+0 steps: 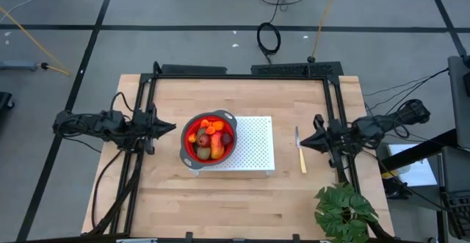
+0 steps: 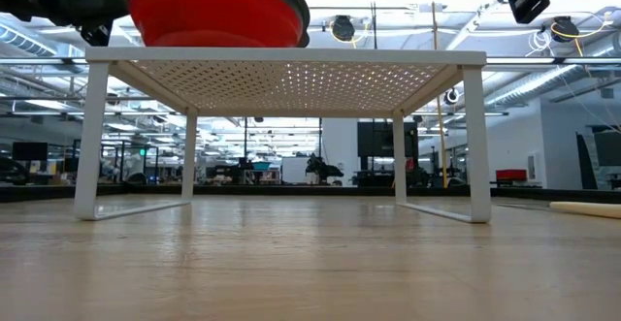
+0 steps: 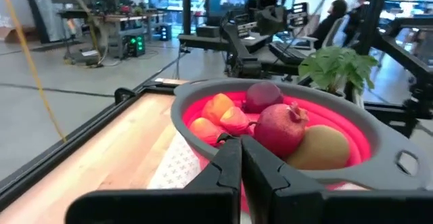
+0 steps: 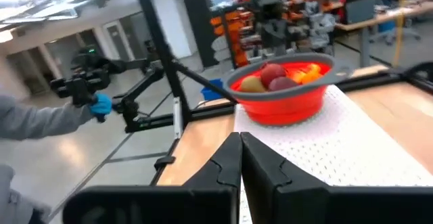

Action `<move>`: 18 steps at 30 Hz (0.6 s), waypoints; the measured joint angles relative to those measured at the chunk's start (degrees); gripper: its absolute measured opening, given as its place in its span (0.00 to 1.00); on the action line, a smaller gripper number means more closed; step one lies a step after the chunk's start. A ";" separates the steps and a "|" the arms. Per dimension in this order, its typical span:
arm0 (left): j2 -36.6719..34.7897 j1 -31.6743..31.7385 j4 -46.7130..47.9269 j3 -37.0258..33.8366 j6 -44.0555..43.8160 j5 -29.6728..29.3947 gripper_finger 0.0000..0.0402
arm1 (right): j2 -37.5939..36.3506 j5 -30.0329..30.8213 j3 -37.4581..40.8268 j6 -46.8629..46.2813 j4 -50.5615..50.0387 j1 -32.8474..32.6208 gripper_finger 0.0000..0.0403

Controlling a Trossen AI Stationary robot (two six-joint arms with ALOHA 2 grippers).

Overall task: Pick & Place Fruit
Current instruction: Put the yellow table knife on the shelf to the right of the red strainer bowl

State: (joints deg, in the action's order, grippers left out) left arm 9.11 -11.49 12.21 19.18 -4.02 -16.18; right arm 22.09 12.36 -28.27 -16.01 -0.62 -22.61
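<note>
No brand, label or writing can be read in any view.

Fruit (image 1: 208, 139) sits piled in a red bowl (image 1: 192, 152) w/ grey rim, centre of the high view, slightly left of frame middle. Bowl stands on the left end of a white perforated rack (image 1: 253, 144); its left part overhangs the rack's left edge. In the pile: mango-like piece low in the bowl, olive-brown oval, dark red ball, small orange bits toward the top. Left wrist view shows a dark red ball (image 3: 279, 130) and an olive-brown oval (image 3: 323, 147) up front, orange bits to their left.

Left gripper (image 1: 170, 128) at mid-left of the high view, fingers together, holding nothing, tip just beside the bowl's left rim but apart from it. Right gripper (image 1: 305, 143) at mid-right, fingers together, empty, tip near the yellow-handled knife (image 1: 300, 152), which lies on the table (image 1: 242, 199) just right of the rack, blade toward frame top.

Open room: wide bare wood along the bottom of the frame below the rack, and a bare strip above it up to the black frame rail at the table's top edge. Right half of the rack top is free. Green plant (image 1: 342, 210) takes the lower-right table corner. Low view: open gap under the rack btw its white legs.

A person's grey sleeve and blue-gloved hand (image 4: 101, 105) show off the table, left side of the right wrist view.
</note>
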 joint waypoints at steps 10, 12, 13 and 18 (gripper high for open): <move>-8.83 0.00 4.22 0.11 2.07 2.21 0.01 | 4.20 5.79 -0.50 -4.17 2.65 0.04 0.00; -8.73 -0.02 4.62 0.04 2.27 2.70 0.01 | 5.40 5.86 -1.33 -4.29 2.54 0.04 0.00; -8.75 -0.02 4.54 0.04 2.32 2.99 0.01 | 6.13 5.91 -1.93 -4.31 2.48 0.04 0.00; -8.73 0.00 4.04 -2.23 2.69 3.48 0.02 | 10.37 8.97 -7.45 -3.94 -2.98 0.04 0.00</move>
State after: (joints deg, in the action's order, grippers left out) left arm 0.38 -11.49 16.25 16.95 -1.33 -12.70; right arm 32.46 21.33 -35.72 -19.94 -3.60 -22.57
